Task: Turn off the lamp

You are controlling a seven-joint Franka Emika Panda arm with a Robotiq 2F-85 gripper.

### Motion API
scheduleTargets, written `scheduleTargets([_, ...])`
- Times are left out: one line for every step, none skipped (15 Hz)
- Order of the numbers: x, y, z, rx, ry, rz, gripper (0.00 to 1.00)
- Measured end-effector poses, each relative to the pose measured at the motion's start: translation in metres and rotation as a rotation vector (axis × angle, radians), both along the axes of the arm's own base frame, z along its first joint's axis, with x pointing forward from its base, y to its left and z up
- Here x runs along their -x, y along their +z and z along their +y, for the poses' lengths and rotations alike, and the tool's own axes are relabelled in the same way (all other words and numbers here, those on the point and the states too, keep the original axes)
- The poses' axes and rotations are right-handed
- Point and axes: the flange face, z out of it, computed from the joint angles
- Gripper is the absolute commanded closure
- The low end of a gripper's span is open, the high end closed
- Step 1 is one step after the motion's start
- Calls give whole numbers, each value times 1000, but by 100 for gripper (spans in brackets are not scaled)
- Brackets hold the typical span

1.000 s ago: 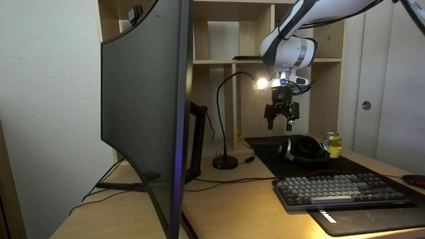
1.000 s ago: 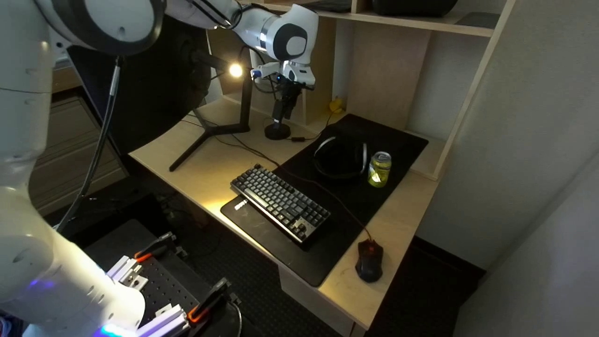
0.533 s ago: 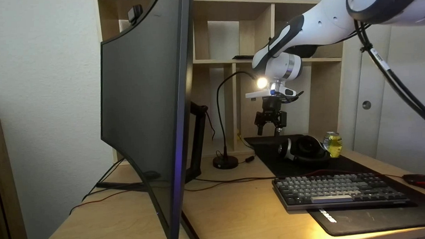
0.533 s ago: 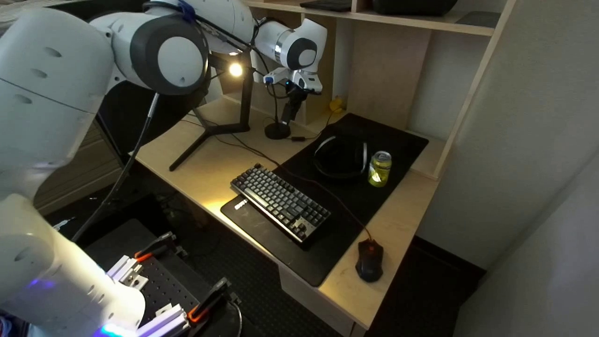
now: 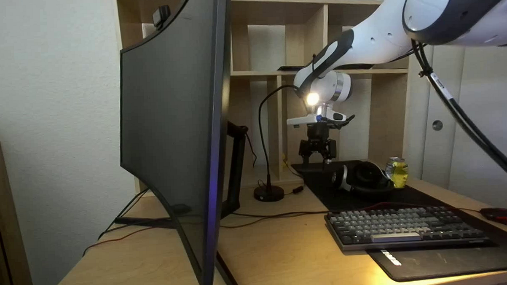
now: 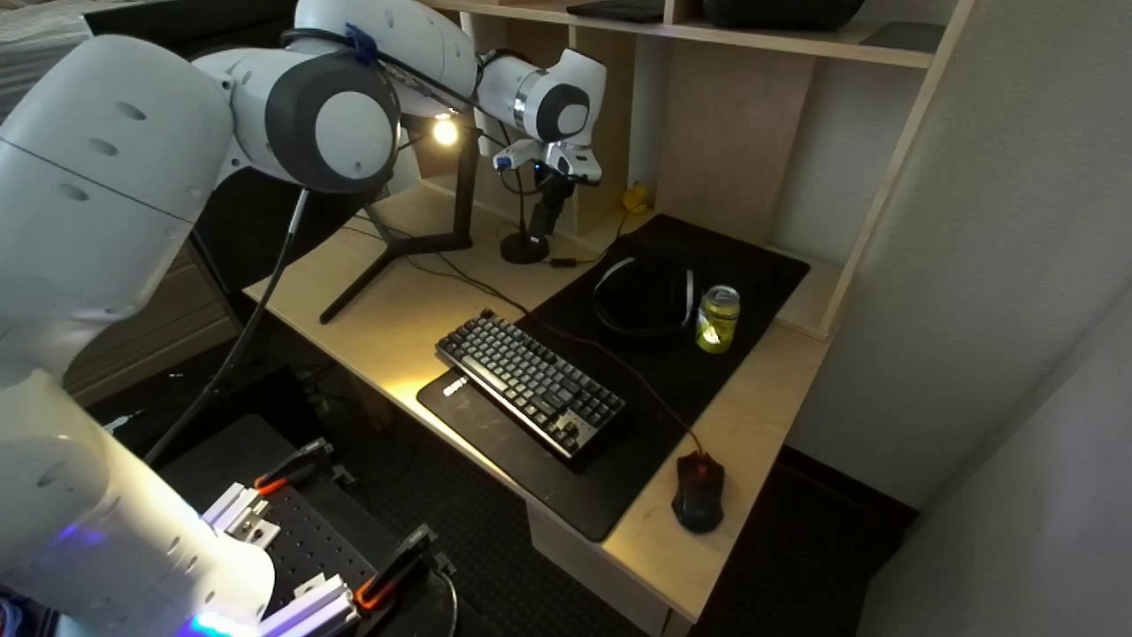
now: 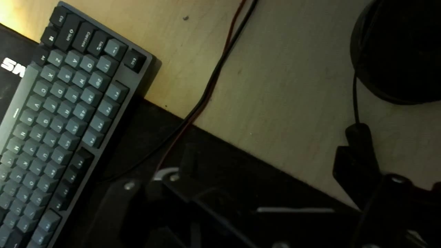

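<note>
The slim black lamp stands upright on its round base (image 5: 269, 194) behind the monitor, its thin gooseneck arching toward the robot. Its bulb (image 5: 312, 99) is lit and also glows in an exterior view (image 6: 445, 133). The base shows at the upper right of the wrist view (image 7: 396, 58). A small dark inline piece (image 5: 298, 190) lies on the cable beside the base, also seen in the wrist view (image 7: 358, 134). My gripper (image 5: 316, 160) points down, open and empty, above the desk on the headphone side of the lamp. In the wrist view its dark fingers (image 7: 265, 162) are apart.
The large curved monitor (image 5: 172, 120) stands close to the lamp. Headphones (image 5: 362, 178) and a yellow can (image 5: 396, 172) sit on the black mat (image 6: 690, 257). A keyboard (image 6: 531, 380) and mouse (image 6: 699, 493) lie nearer. A wooden shelf unit (image 5: 344, 73) rises behind the arm.
My gripper has moved down and toward the lamp, staying open. The forearm now passes close behind the bulb in an exterior view. The lamp has not moved and stays lit.
</note>
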Motion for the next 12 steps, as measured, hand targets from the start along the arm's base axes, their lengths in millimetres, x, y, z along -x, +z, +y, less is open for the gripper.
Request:
scheduleTargets([-2,-5,6,1,7,-3,0])
scheduleTargets([-5,-9,10,7,11,-6,0])
scheduleTargets([-8,-10,13,18,12,-14,0])
scheduleTargets([-12,-11,14,30,8,-22,0])
scheduleTargets([-15,-10,14,41,-11,-32,0])
scheduleTargets([-17,-10,14,42,-16,-35,0])
scheduleTargets([-16,-10,14,42,-16,-35,0])
scheduleTargets([-16,-10,14,42,-15,-35,0])
scheduleTargets([-16,-11,14,42,-15,-35,0])
scheduleTargets([-16,-11,14,42,-15,-35,0])
scheduleTargets([-16,-11,14,50,-17,-34,0])
scheduleTargets([-16,-12,11,62,-28,-31,0])
